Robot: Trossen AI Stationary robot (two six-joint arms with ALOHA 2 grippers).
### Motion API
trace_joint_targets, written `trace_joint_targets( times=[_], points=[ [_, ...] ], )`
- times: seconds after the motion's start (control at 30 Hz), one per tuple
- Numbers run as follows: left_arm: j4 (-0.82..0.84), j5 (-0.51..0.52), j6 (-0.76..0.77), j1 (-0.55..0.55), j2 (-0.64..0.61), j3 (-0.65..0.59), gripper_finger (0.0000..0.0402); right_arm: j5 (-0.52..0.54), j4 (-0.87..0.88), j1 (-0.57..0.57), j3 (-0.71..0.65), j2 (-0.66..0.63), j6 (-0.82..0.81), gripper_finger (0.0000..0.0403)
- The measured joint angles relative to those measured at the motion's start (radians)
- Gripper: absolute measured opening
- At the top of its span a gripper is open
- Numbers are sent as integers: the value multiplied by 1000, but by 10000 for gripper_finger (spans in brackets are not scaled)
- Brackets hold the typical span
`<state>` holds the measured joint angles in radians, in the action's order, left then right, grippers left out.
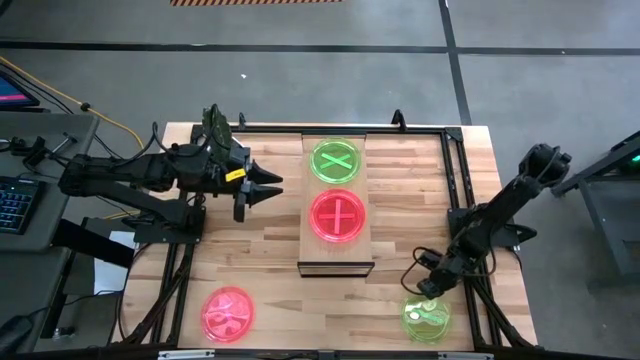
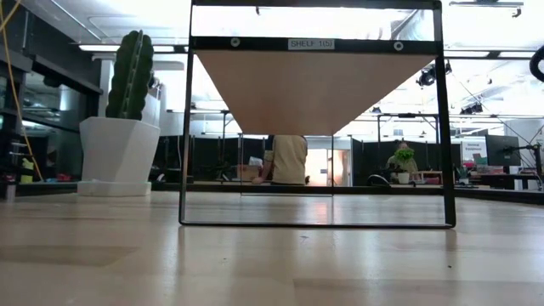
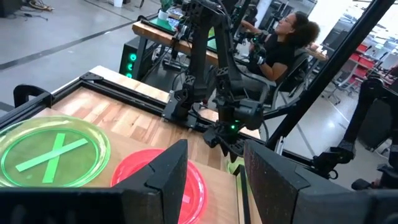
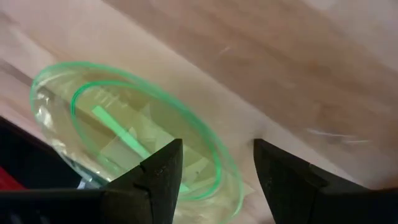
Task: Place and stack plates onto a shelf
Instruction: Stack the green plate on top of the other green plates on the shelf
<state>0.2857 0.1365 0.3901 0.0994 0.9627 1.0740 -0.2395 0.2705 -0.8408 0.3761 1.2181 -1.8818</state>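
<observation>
High view shows the shelf standing in the middle of the table, running front to back. Two plates sit on it: a green plate with a cross mark at the far end and a red plate just beside it toward the middle. A second red plate lies on the table near the front left corner, well apart from the shelf. A second green plate lies near the front right corner.

The right gripper is lowered right at that green plate. In the right wrist view its fingers are spread apart, one over the plate's rim and the other over bare wood, with nothing clamped between them.

The left gripper hovers just left of the shelf, pointing toward the red plate; its fingers are parted and empty.
</observation>
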Motion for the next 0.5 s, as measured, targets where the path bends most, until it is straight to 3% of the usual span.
trace_joint_targets(
  times=[0.17,0.27,0.5],
  points=[
    [0,0,0,0,0,0,147,-12,-48,-4,2,47,1,195],
    [1,1,0,0,0,0,147,-14,-38,-4,2,55,-8,170],
    [1,1,-1,0,0,0,149,-15,-49,-5,-3,63,8,14]
  ],
)
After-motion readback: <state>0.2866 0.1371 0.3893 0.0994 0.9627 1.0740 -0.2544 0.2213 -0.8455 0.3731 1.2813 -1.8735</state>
